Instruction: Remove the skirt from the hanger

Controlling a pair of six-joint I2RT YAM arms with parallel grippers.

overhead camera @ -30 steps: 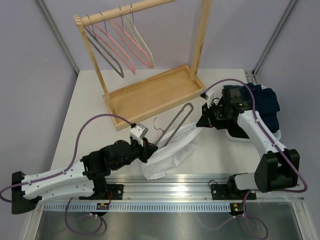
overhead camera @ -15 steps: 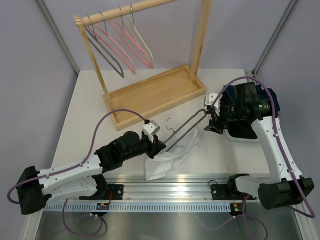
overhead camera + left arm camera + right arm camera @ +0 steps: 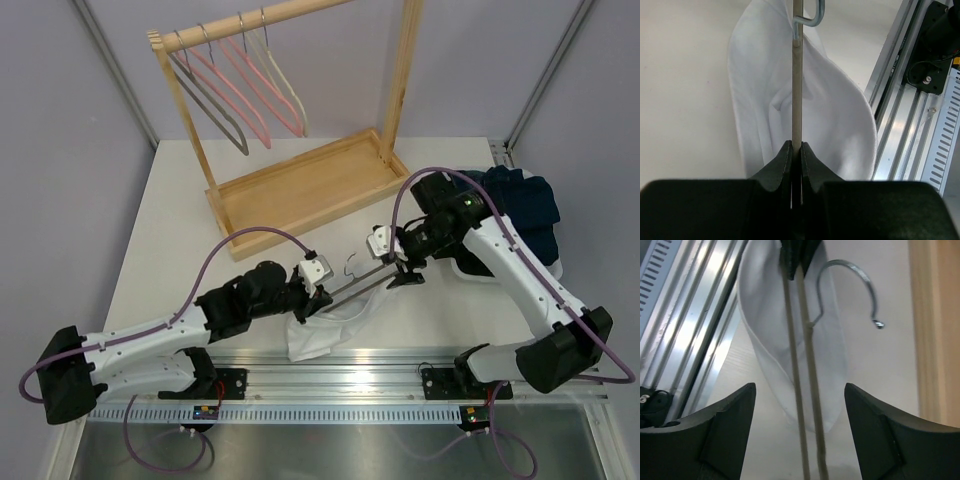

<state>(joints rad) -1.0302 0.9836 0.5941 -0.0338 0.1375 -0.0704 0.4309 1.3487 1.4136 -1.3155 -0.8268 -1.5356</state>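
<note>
Swung leftward and opened, the right tool (image 3: 400, 272) straddled the hanger (image 3: 355, 283), while the left tool (image 3: 796, 147) clenched the hanger's bar, the skirt (image 3: 330, 325) drooping beneath it onto the surface (image 3: 180, 220).

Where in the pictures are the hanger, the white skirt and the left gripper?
hanger (image 3: 796, 90): left wrist view, on its straight bar.
skirt (image 3: 840, 120): left wrist view, on the smooth white cloth to the right of the bar.
left gripper (image 3: 796, 146): left wrist view, midway between the fingertips, which pinch the bar.
</note>
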